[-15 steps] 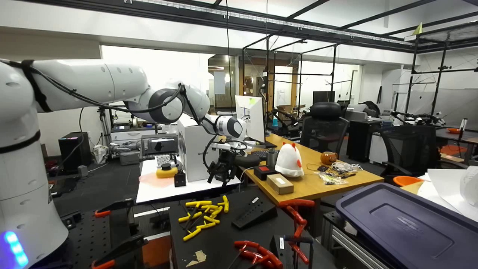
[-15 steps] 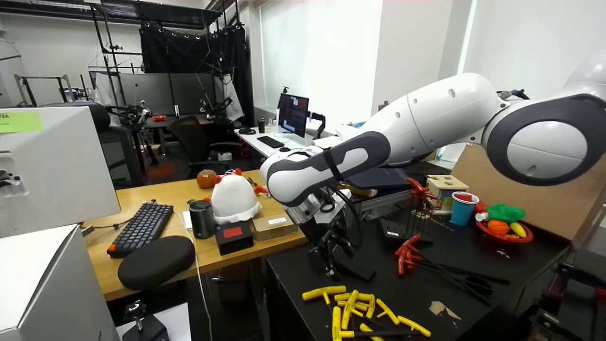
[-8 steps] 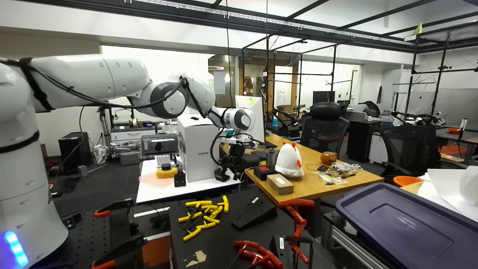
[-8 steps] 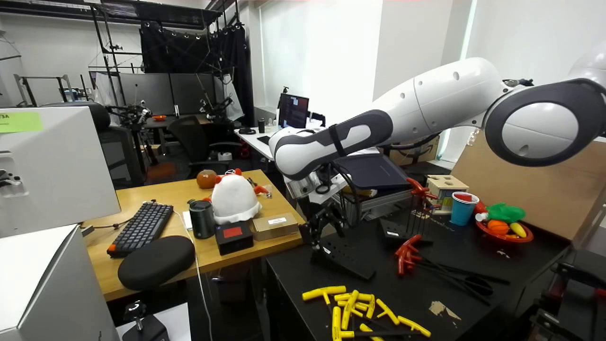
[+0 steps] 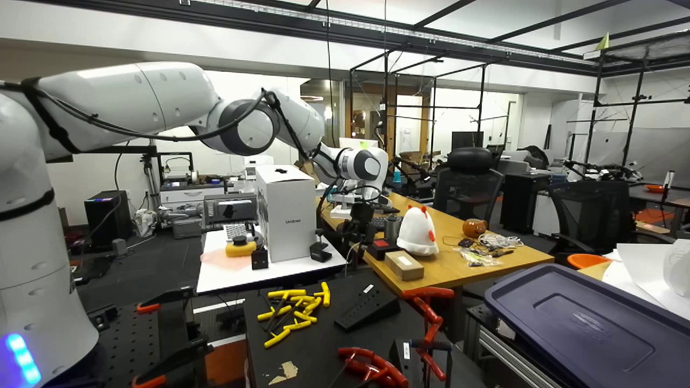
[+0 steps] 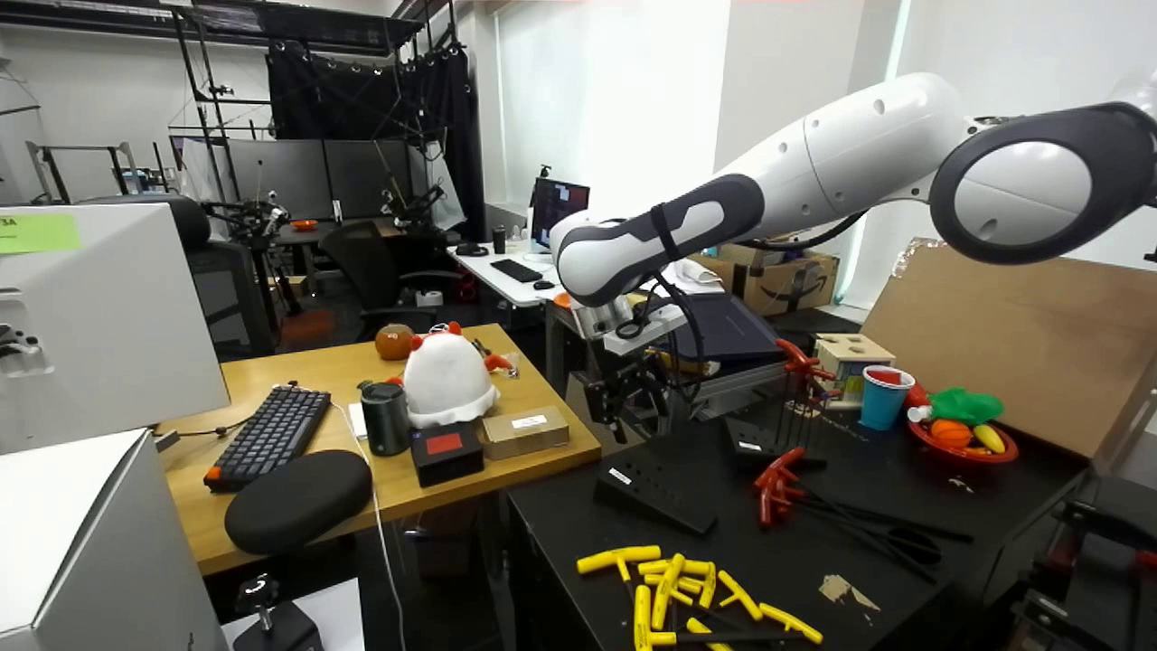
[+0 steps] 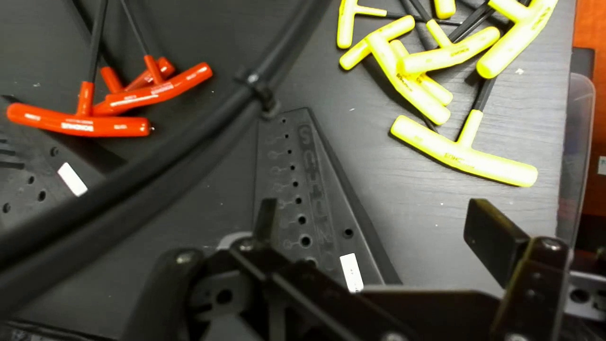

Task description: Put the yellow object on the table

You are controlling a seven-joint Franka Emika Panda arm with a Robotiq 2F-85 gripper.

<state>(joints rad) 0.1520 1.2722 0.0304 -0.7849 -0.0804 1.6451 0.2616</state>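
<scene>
Several yellow-handled T-shaped hex keys lie in a loose heap on the black table (image 6: pixel 777 561). The heap shows in both exterior views, with one yellow handle (image 5: pixel 276 338) near the table's left edge and another yellow handle (image 6: pixel 618 559) at the heap's far side. In the wrist view the nearest yellow handle (image 7: pixel 464 151) lies beyond the fingertips, at the upper right. My gripper (image 7: pixel 371 220) is open, with nothing between its fingers. It hangs above the table's far edge, apart from the keys; it also shows in an exterior view (image 6: pixel 624 416).
A black sloped hex-key stand (image 7: pixel 307 189) lies below the gripper. Red-handled keys (image 7: pixel 109 125) and a second stand (image 6: pixel 759 443) lie further along. A wooden desk (image 6: pixel 533 470) with a cardboard box (image 6: pixel 526 432) and white plush (image 6: pixel 449 380) adjoins. A cable crosses the wrist view.
The arm and gripper have risen and moved away from the yellow keys, toward the wooden desk's side. The keys and other things on the black table have not moved.
</scene>
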